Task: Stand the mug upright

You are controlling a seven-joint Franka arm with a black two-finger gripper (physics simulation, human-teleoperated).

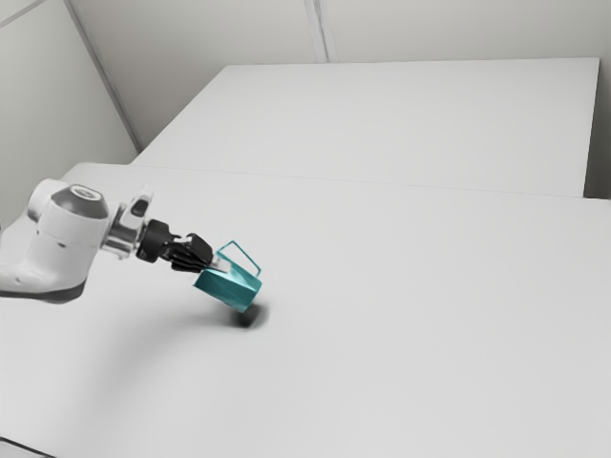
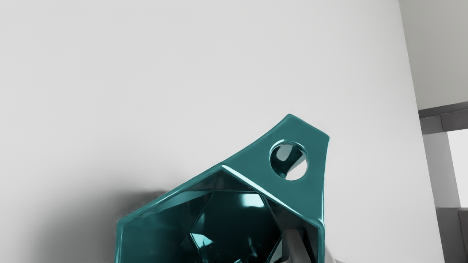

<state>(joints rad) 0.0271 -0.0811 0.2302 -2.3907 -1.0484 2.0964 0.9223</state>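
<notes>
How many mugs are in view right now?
1. The teal mug is tilted, its wall gripped by the gripper, toward the exterior view's left. Anything behind the arm could be hidden.

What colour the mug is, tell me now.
The mug is teal, a dark blue-green; the wrist view shows it best.

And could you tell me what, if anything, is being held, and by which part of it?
The fingers hold the teal mug by its wall beside the handle, one inside, one outside.
</notes>
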